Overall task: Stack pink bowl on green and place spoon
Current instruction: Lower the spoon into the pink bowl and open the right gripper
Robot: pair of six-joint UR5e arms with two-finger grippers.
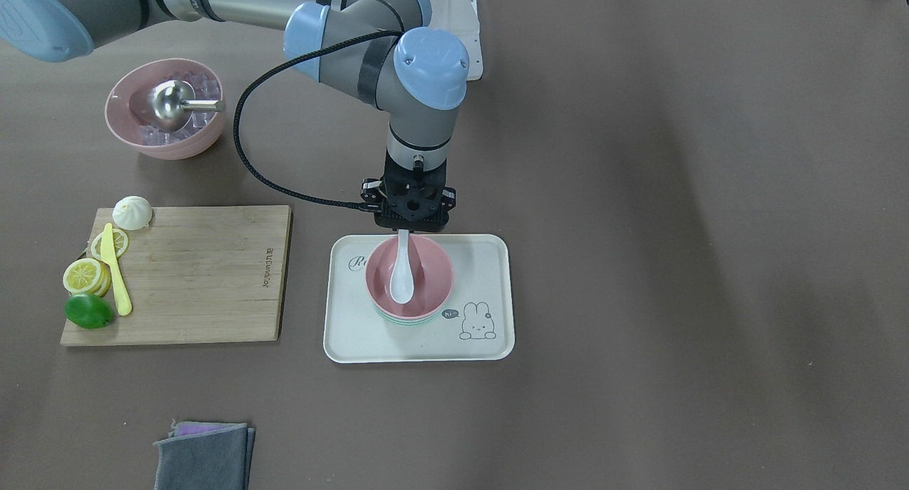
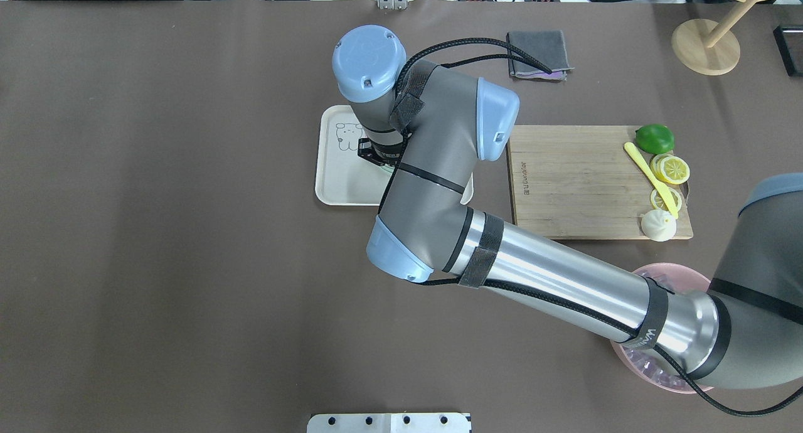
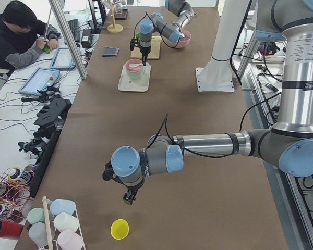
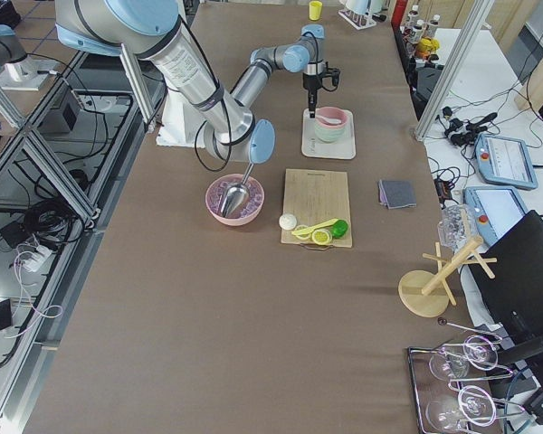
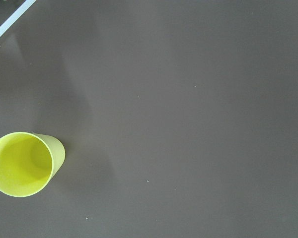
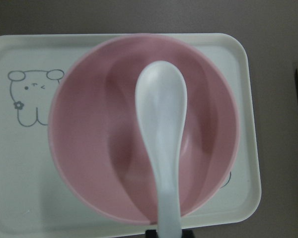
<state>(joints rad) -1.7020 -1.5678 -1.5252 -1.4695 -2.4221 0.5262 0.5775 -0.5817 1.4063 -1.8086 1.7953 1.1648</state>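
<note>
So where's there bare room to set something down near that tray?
The wooden cutting board is bare towards the cream tray; its far end is crowded with fruit. The pink bowl with the white spoon fills only part of the tray.

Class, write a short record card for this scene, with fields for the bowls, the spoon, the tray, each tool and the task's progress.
Bowls: pink bowl nested in green bowl; only the green rim shows
Spoon: spoon has its head in the pink bowl and its handle up in the right tool
Tray: tray holds the stack
Right tool: over the stack's rim, shut on the spoon handle
Left tool: left tool is far from the tray, near a yellow cup; open or shut cannot be told
Progress: bowls stacked; spoon not yet released
</note>
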